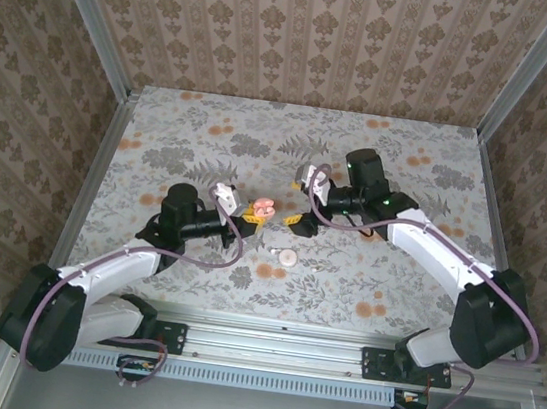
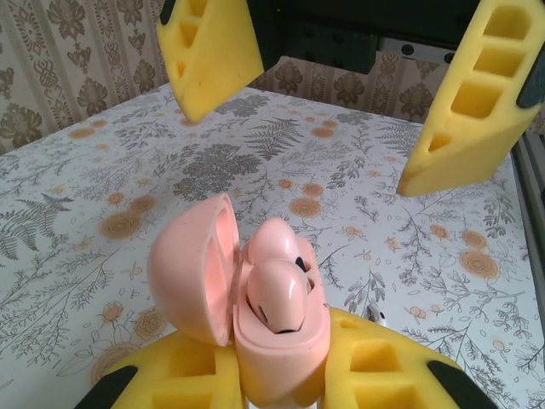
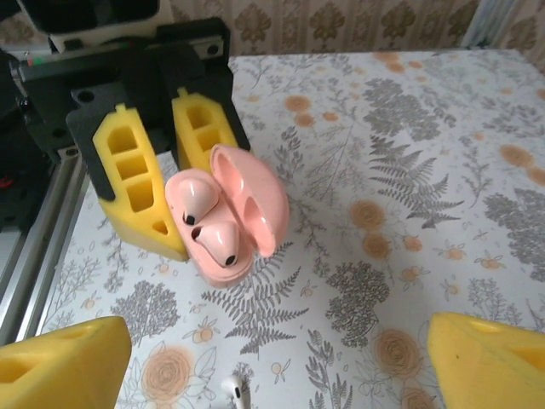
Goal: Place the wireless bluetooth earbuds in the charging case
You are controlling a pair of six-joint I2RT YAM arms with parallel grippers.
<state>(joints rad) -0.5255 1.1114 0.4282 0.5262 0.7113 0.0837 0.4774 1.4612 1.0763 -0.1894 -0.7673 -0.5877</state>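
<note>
At the charging case (image 2: 285, 351), our left end effector (image 2: 277, 388) clamps its base; opposite, our right end effector (image 2: 311, 145) gapes; the earbuds (image 2: 277, 294) seem light, slick; pinch sides gently.

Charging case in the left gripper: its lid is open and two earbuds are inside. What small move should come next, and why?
Probably the open right gripper should come to the lid and gently push it shut. The left gripper grips the charging case by its base, both pink earbuds sit in their sockets, and the lid stands open.
</note>
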